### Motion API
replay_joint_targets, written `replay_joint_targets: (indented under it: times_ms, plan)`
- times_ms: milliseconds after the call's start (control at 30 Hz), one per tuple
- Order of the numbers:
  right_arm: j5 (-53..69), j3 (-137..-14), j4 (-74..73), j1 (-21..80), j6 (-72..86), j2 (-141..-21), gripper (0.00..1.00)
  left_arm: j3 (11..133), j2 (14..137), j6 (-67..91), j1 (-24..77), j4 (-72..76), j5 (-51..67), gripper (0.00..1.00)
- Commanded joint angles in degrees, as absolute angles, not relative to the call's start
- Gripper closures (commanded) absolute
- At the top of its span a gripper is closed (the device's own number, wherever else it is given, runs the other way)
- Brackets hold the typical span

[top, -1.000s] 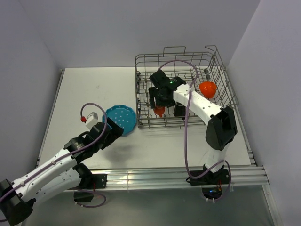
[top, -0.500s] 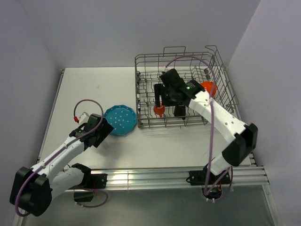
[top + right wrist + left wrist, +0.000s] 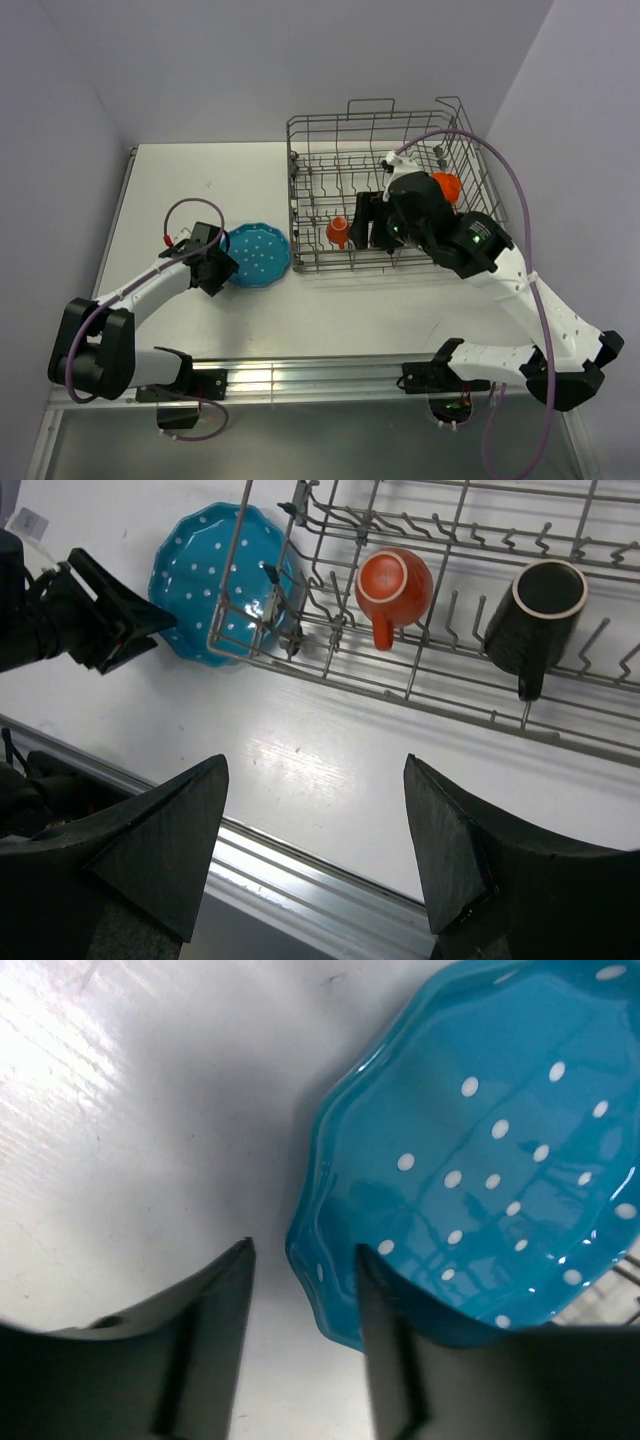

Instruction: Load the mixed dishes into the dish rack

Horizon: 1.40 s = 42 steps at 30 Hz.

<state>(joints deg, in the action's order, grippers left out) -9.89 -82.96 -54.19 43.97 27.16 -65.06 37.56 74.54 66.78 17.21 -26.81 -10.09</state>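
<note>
Item: teal plate (image 3: 257,254). Flat on surface, at 9 o'clock of dish rack (image 3: 300,190), outside it.
My L jaws: moved in this last sec, narrowing, straddle its 8 o'clock rim, no pinch yet.
My R jaws: wide, empty, backed off rack.
Racked: orange cup (image 3: 395,585), dark mug (image 3: 540,605), red bowl (image 3: 443,186).
Est: plate goes next.

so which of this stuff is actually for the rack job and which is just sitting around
For the job:
- plate, on the table beside the rack
- cup, in the rack
- mug, in the rack
- bowl, in the rack
- rack

Just there:
- table
- purple cables
- front rail
</note>
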Motion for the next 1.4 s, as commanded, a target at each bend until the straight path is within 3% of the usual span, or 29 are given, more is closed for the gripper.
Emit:
replay_joint_targets:
  times_ms: [0,67,100,367,433,467,500,700,933,1167,1367]
  plan:
    - [-12.48,-81.83,-55.54,44.56,27.86,-61.18,0.22,40.95,76.37,65.04,16.96,-27.94,-11.51,0.53]
    - [-12.83,-81.83,-55.90,44.56,27.95,-60.12,0.22,41.83,77.86,64.95,16.96,-29.09,-13.09,0.71]
    - [-12.92,-81.74,-56.16,44.56,27.95,-59.07,0.22,42.10,78.22,64.86,16.96,-29.53,-13.53,0.76]
    - [-13.10,-82.27,-57.30,44.56,28.12,-56.78,0.22,40.96,78.57,65.30,16.96,-32.34,-18.18,0.82]
    - [-12.83,-81.83,-57.13,44.56,28.04,-56.69,0.23,41.04,79.36,64.95,16.96,-32.69,-19.07,0.87]
    - [-12.83,-81.65,-57.04,44.65,28.12,-56.69,0.23,41.04,79.54,64.86,16.96,-32.61,-19.33,0.98]
    - [-12.66,-81.13,-56.78,44.65,28.30,-56.60,0.23,40.87,79.72,64.52,16.96,-32.35,-19.25,1.00]
    - [-6.44,-77.79,-52.05,44.65,28.30,-57.83,0.23,40.43,77.97,62.41,16.96,-30.14,-15.92,1.00]
    - [6.04,-75.68,-43.96,44.65,31.19,-62.75,0.26,45.43,66.82,59.42,16.96,-37.15,-15.82,1.00]
    - [12.91,-69.45,-31.13,46.22,44.61,-63.72,0.28,47.73,57.40,58.10,16.96,-42.27,-12.76,1.00]
    - [9.24,-57.41,-13.83,51.85,61.30,-60.13,0.29,45.27,51.16,58.36,16.96,-43.07,-8.79,1.00]
